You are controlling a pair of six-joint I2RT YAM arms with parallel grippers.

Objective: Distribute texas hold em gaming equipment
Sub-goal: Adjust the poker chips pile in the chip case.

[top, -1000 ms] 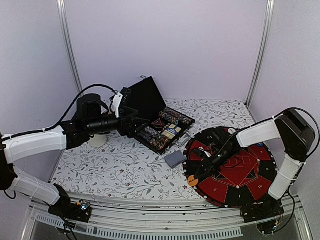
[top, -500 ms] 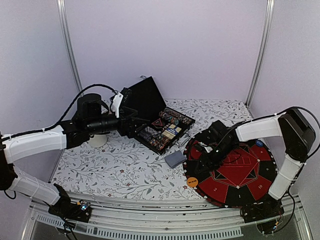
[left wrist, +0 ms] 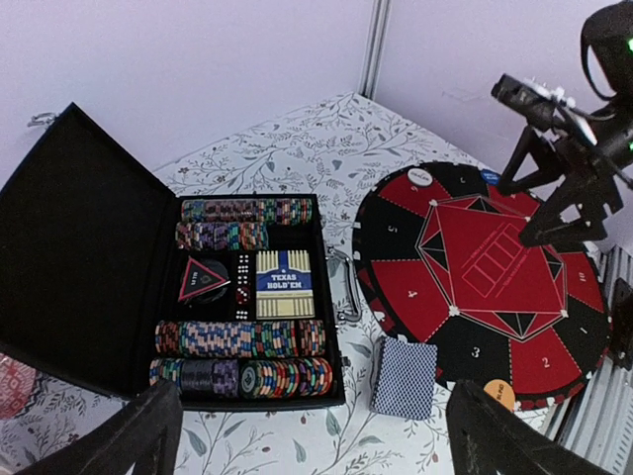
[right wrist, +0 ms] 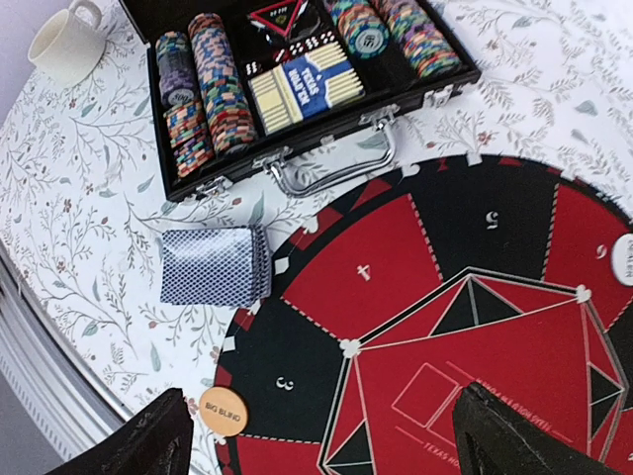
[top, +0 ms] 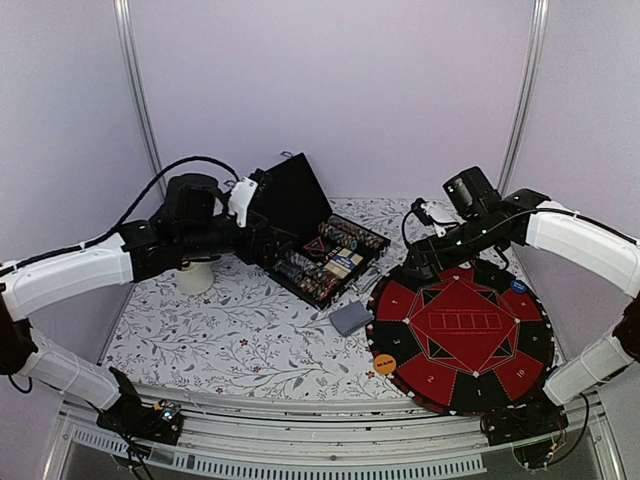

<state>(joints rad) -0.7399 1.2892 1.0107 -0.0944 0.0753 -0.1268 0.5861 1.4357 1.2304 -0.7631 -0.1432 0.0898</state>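
beneath the right arm's wide-apart fingers (right wrist: 148, 440), the orange button disc (right wrist: 221, 409) lies free.

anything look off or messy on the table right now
Nothing spilled or damaged. The card deck lies off the mat on the cloth, its stack slightly slewed. The orange button sits right at the mat's rim, and some chips in the open case lean unevenly.
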